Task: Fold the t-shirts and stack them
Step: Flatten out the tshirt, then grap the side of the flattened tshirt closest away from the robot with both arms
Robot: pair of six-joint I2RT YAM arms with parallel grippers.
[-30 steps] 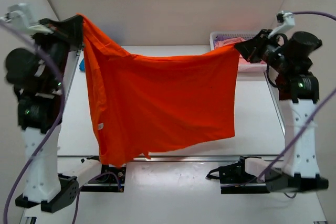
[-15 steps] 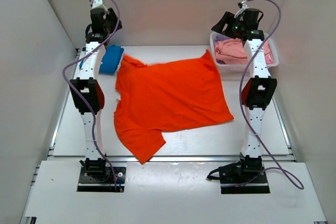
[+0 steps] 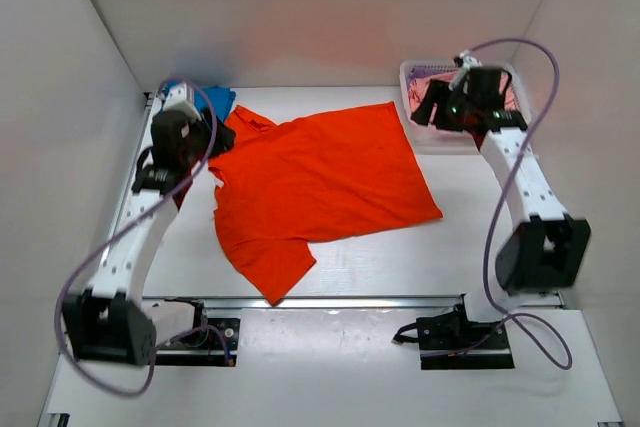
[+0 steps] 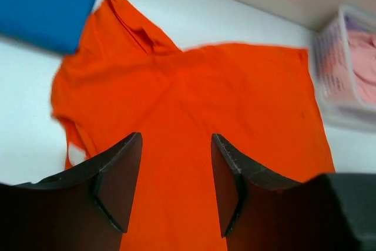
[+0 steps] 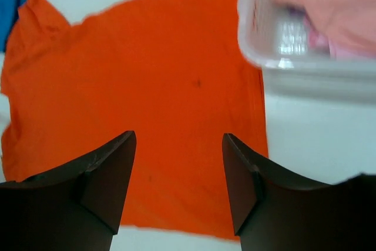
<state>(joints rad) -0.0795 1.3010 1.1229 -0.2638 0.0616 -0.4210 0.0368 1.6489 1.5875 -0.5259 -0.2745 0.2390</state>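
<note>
The orange t-shirt (image 3: 320, 187) lies spread flat on the white table, collar toward the left, one sleeve pointing at the near edge. It also fills the left wrist view (image 4: 194, 98) and the right wrist view (image 5: 153, 86). A folded blue t-shirt (image 3: 215, 102) lies at the back left, beside the orange shirt's back left sleeve. Pink t-shirts (image 3: 500, 97) sit in the basket. My left gripper (image 4: 176, 145) hovers open above the orange cloth's left side, holding nothing. Open and empty too, my right gripper (image 5: 179, 142) hangs over the shirt's back right corner, next to the basket.
A white plastic basket (image 3: 412, 127) stands at the back right corner of the table; its rim (image 5: 258, 57) shows close to my right fingers. White walls close in the table on three sides. Both arm bases sit on the near ledge.
A second ago both grippers held the orange shirt stretched up in the air. They let go, the shirt dropped flat on the table, and both arms have swung back over its far corners.
</note>
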